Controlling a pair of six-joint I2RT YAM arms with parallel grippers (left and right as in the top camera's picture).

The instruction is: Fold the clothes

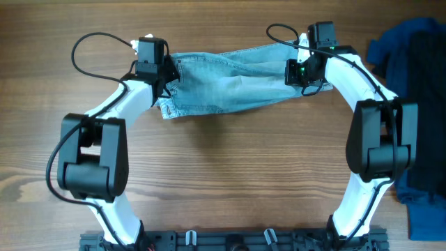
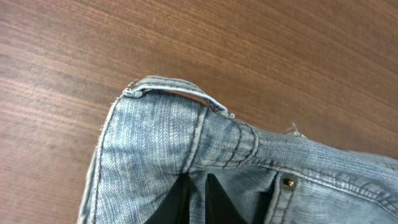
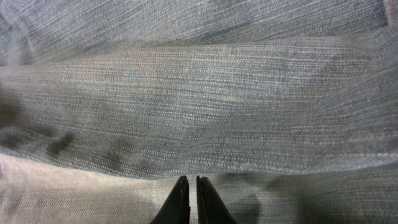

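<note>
The light blue denim shorts (image 1: 230, 80) lie stretched across the far middle of the table between my two arms. My left gripper (image 1: 167, 73) is shut on the shorts' left end, pinching a fold of denim near the waistband seam and rivet (image 2: 198, 177). My right gripper (image 1: 293, 73) is shut on the shorts' right end, its closed tips pinching the fabric (image 3: 191, 180). In the right wrist view the denim (image 3: 199, 112) fills the frame. The waistband corner (image 2: 168, 90) shows over the wood in the left wrist view.
A heap of dark navy and black garments (image 1: 411, 90) lies at the table's right edge. Bare wooden tabletop (image 1: 230, 174) spreads in front of the shorts. The arm bases stand at the near edge (image 1: 230, 240).
</note>
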